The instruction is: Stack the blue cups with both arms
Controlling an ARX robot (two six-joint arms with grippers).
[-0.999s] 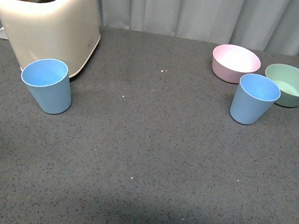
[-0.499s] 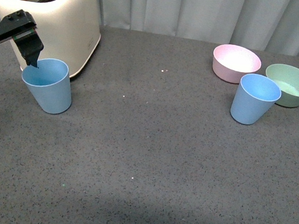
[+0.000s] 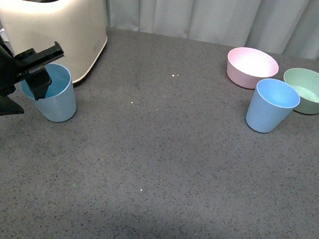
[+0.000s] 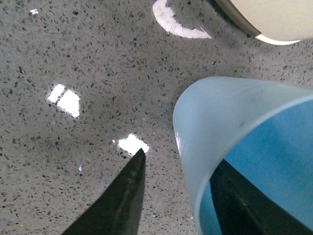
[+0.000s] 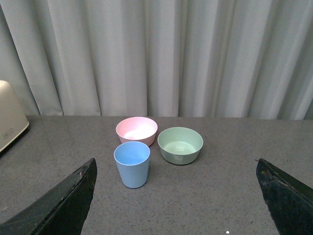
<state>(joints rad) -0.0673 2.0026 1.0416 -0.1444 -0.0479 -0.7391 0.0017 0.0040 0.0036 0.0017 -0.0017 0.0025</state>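
Note:
One blue cup [image 3: 61, 104] stands upright in front of the toaster at the left. My left gripper [image 3: 23, 91] is closing and straddles this cup's near wall. In the left wrist view one finger [image 4: 122, 198] is outside the cup [image 4: 220, 117] and the other finger [image 4: 242, 208] is inside it. The second blue cup [image 3: 271, 106] stands upright at the right, in front of two bowls. In the right wrist view my right gripper [image 5: 176, 205] is open and well back from that cup [image 5: 132, 164], with nothing between its fingers. The right arm does not show in the front view.
A cream toaster [image 3: 61, 22] with bread in a slot stands just behind the left cup. A pink bowl [image 3: 252, 66] and a green bowl [image 3: 311, 90] sit behind the right cup. A grey curtain [image 5: 156, 54] closes off the back of the speckled grey table [image 3: 160, 166].
My left arm came in from the left edge and dropped lower, so one finger now reaches inside the left cup. The cups and bowls have not moved.

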